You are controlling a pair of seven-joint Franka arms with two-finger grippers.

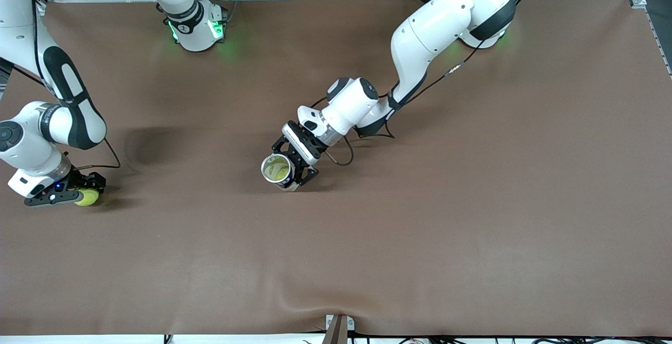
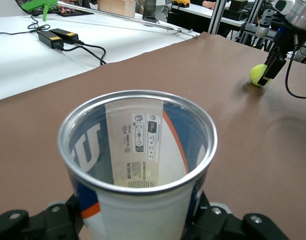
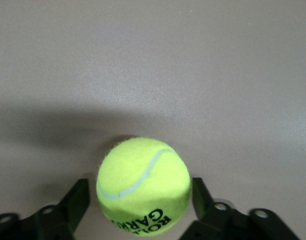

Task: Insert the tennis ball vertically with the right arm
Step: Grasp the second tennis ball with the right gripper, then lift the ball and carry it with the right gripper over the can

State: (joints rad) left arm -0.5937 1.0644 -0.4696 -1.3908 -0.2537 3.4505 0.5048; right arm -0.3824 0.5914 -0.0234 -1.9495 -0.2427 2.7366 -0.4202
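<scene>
On the brown counter (image 1: 472, 218) we see the right gripper (image 1: 79, 197) at its arm's end, fingers straddling the tennis ball (image 1: 87, 197), small gaps showing; left gripper (image 1: 294, 168) clamps the upright can (image 1: 277, 169) mid-counter.

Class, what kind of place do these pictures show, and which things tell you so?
Probably a robotics lab: two arms bolted at a covered table, metal framing around it, and power bricks with cables on the next bench.

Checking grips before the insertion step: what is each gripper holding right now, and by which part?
The left gripper holds the can by its side wall, mouth up. The right gripper straddles the tennis ball on the table; its fingers have not clamped it.
</scene>
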